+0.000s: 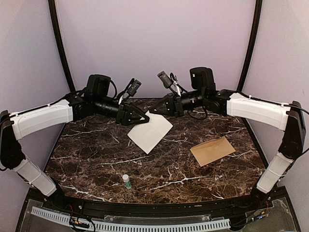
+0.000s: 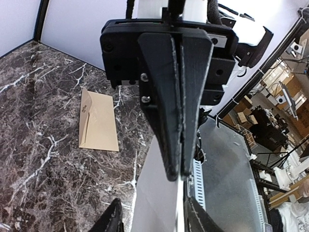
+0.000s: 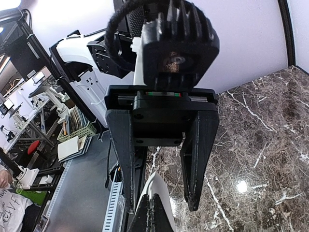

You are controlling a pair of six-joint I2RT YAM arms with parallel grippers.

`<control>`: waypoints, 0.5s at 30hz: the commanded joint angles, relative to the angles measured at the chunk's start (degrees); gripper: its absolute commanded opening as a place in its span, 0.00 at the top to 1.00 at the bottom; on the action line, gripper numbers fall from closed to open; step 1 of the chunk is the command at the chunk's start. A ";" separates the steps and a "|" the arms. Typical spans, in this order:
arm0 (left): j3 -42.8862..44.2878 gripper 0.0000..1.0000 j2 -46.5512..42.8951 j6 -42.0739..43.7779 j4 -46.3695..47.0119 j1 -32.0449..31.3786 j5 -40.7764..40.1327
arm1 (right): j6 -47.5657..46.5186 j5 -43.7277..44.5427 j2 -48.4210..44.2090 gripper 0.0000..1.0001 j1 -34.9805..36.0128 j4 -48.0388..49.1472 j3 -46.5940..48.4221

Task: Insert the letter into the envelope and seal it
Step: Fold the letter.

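right gripper (image 3: 153,207) clamps letter (image 1: 150,133); left gripper (image 1: 144,118) half open

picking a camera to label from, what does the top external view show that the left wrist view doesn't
Only the top external view: a small white-capped green bottle standing near the front edge of the table.

Only the left wrist view: the right gripper close up, its jaws pressed shut on the letter, and the cluttered room past the table edge.

Both: the white letter, and the tan envelope lying flat on the dark marble, apart from the letter.
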 commanded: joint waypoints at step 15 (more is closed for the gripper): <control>0.72 1.00 -1.79 3.80 -5.19 -0.28 -1.84 | -0.45 1.56 -3.56 1.00 -1.74 1.77 -2.07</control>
